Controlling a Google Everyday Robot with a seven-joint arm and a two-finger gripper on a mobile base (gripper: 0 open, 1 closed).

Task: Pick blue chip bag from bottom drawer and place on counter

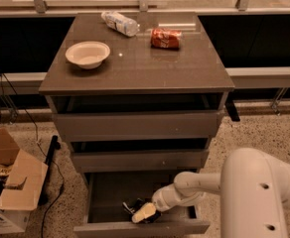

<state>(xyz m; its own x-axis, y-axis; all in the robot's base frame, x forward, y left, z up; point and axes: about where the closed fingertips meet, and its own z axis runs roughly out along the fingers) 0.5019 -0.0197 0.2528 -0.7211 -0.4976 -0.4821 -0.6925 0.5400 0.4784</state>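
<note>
The bottom drawer (110, 192) is pulled open at the foot of the grey cabinet. The blue chip bag (133, 206) lies dark and crumpled near its front, mostly covered by my gripper. My gripper (144, 213) reaches in from the right on a white arm and sits low inside the drawer, right on the bag. The counter (140, 63) is the glossy grey-brown top of the cabinet, well above the gripper.
On the counter stand a white bowl (87, 54), a clear plastic bottle (119, 23) lying down and a red crushed can (166, 38). An open cardboard box (8, 182) and black cables lie on the floor at the left. A bench rail runs behind the cabinet.
</note>
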